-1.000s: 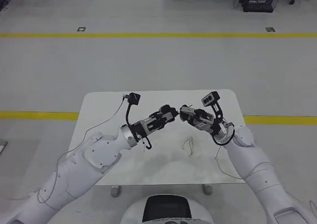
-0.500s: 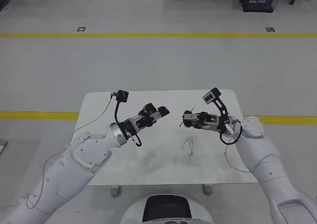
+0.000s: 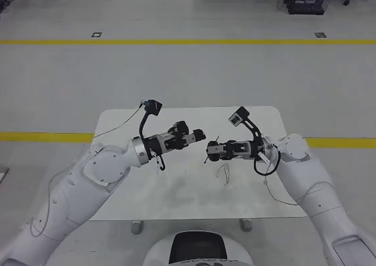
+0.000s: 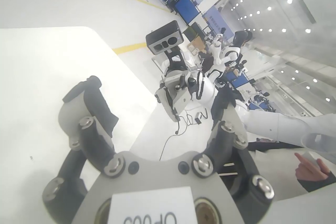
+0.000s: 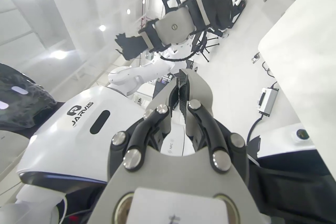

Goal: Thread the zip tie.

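Centrally, zip tie [image 3: 224, 171] in right gripper above white table [image 3: 128, 193]; grey floor [image 3: 188, 73] around.

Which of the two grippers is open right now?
The left gripper: its fingers are spread wide with nothing between, while the right gripper has its fingers shut on a zip tie.

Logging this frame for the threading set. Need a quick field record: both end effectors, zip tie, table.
left end effector: open, empty, held above the middle of the table
right end effector: shut, apparently on the zip tie, facing the left one with a gap between them
zip tie: thin dark strip sticking out of the grip, off the table
threading: not yet done, tie touches only the right end effector
table: white
loose loop: thin, pale, lying on the table below the right end effector
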You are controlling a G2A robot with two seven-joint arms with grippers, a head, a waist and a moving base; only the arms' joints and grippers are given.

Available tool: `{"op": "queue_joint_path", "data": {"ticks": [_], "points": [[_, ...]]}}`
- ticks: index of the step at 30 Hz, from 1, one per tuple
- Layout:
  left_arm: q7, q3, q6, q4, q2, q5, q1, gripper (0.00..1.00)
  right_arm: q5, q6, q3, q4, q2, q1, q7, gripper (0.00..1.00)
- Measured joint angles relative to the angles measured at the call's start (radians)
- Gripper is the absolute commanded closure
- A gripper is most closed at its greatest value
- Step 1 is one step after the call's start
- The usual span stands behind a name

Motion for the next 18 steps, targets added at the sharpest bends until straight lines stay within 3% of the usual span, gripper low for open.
{"op": "queue_joint_path", "data": {"ticks": [10, 14, 18], "points": [[-0.007, 0.008, -0.01, 0.01, -0.005, 0.005, -0.014, 0.0, -0.018, 0.006, -0.018, -0.024, 0.002, -0.003, -0.005, 1.0], [-0.101, 0.018, -0.047, 0.04, -0.011, -0.029, -0.064, 0.0, -0.046, 0.0, -0.052, -0.053, 0.006, 0.018, 0.0, 1.0], [-0.196, 0.027, -0.077, 0.1, -0.015, -0.043, -0.115, 0.0, -0.053, 0.0, -0.093, -0.053, 0.019, 0.059, 0.0, 1.0]]}}
